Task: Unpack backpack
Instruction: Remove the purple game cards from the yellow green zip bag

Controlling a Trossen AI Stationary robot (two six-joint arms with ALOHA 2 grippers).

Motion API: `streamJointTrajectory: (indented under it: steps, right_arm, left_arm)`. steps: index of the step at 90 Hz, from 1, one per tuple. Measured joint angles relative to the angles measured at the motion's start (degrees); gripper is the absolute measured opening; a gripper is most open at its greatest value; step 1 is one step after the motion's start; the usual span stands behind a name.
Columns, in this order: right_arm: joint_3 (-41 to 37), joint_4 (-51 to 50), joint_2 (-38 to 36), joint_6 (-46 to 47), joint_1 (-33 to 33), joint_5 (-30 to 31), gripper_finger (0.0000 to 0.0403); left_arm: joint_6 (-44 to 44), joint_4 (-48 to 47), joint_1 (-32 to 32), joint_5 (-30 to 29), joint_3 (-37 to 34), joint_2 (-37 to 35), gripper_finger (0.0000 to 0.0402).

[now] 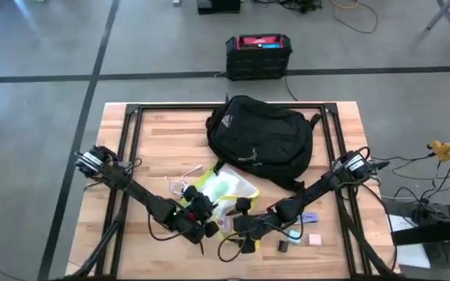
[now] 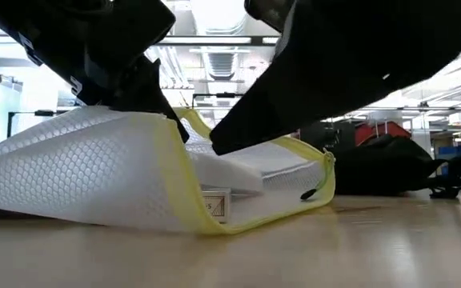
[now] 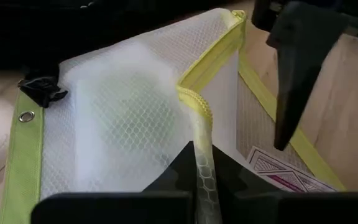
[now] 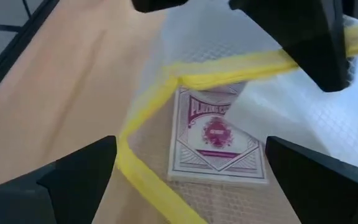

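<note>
The black backpack (image 1: 260, 139) lies on its side at the table's far middle, also seen in the low view as the backpack (image 2: 382, 164). Nearer lies a white mesh pouch (image 1: 226, 191) with yellow zip edges, its mouth held open. A pack of playing cards (image 4: 216, 134) lies flat inside it on the lower layer. My left gripper (image 3: 201, 171) is shut on the pouch's upper edge. My right gripper (image 4: 191, 186) stands open at the pouch's mouth, its fingers wide on either side of the card pack. My left gripper pinches the upper layer's yellow zip edge (image 3: 199, 121) between its two fingers, one layer only. That edge is lifted off the table (image 2: 170, 120), while the pouch's lower layer stays flat on the wood. Whether my right gripper's finger (image 3: 288, 93) touches the lower layer I cannot tell.
A white cable (image 1: 180, 186) lies left of the pouch. Small loose items, one of them pink (image 1: 313, 239), lie near the front right. A rigid black box with a red top (image 1: 258, 56) stands on the floor beyond the table.
</note>
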Motion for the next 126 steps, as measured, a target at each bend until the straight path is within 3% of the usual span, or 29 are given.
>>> streamJointTrajectory:
  steps: [39,84,126]
  right_arm:
    - [0.0,2.5,1.0,0.8,0.5,0.0,0.04]
    - [-0.1,6.1,3.5,-5.0,0.5,2.5,0.04]
    - [0.1,8.7,9.6,1.7,-3.7,-0.9,0.04]
  left_arm:
    - [-0.4,0.0,0.0,0.0,0.0,0.0,0.0]
    - [-0.9,-0.1,0.0,0.0,0.0,0.0,0.0]
    - [-0.8,-0.2,0.0,0.6,0.0,0.0,0.0]
